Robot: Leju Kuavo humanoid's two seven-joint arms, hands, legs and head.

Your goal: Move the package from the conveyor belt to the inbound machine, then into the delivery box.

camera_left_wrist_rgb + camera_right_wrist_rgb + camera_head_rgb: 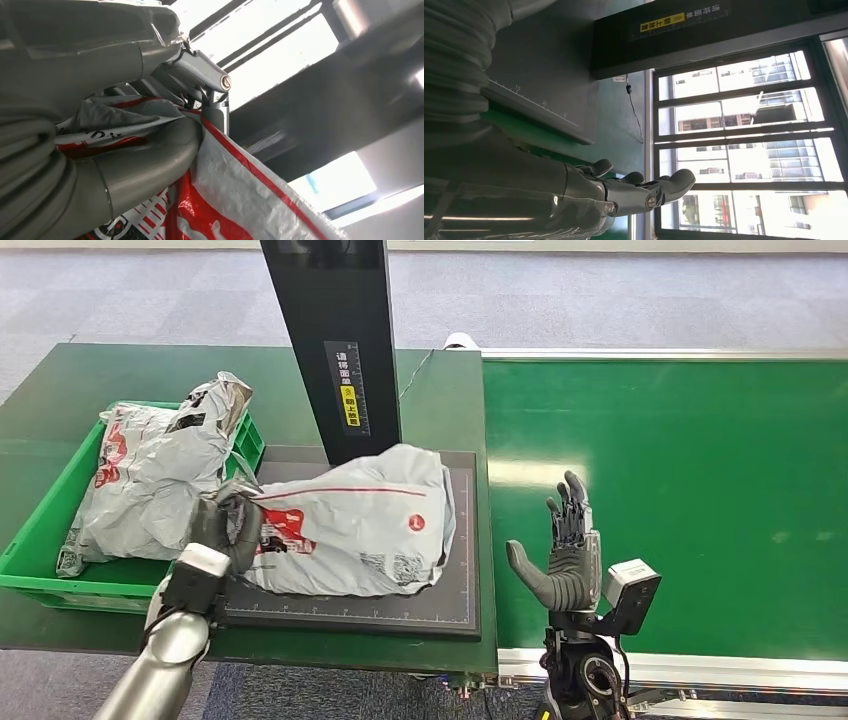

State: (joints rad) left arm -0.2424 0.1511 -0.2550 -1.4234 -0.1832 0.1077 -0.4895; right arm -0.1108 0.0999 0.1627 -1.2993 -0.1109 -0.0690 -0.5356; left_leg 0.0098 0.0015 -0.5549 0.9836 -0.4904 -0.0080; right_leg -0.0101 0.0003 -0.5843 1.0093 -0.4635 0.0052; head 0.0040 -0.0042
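- At the lower left of the head view, my left hand [222,530] has its fingers closed on the near-left edge of the package [355,525]; the left wrist view shows the film bunched between thumb and fingers.
- At the lower right, my right hand [565,560] stands over the conveyor belt [700,490], fingers spread and upright, holding nothing.
- The package lies in the middle of the frame on the dark plate of the inbound machine [455,605], under its black post [335,340].
- I judge the machine step is in hand, with the box still to come.
- At the left sits the green delivery box [30,550], just beside the plate, with other grey parcels [150,475] already in it.
- Next I would lift the package clear of the box wall and carry it left; the slack film may slip, I think.
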